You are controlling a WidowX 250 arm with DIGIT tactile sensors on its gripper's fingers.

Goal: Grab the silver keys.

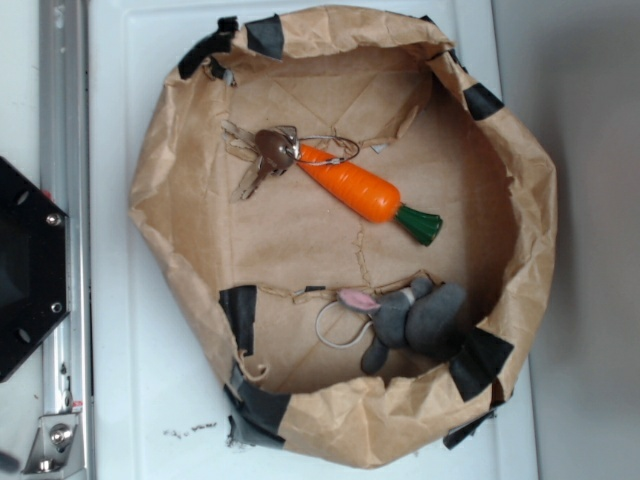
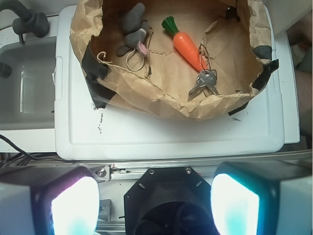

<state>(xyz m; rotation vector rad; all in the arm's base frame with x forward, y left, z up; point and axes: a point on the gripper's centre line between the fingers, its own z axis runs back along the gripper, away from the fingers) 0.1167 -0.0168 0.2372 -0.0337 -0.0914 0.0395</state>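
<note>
The silver keys lie inside a brown paper bag basin, on a thin ring joined to an orange carrot charm. One key has a silver round head. In the wrist view my gripper stands open well short of the bag, above the robot's black base. Its two glowing pads are wide apart with nothing between them. The gripper is out of the exterior view.
A grey plush bunny with pink ears and a bare ring lies in the same bag. The bag sits on a white board. A metal rail runs along the board's edge. A sink is at the left.
</note>
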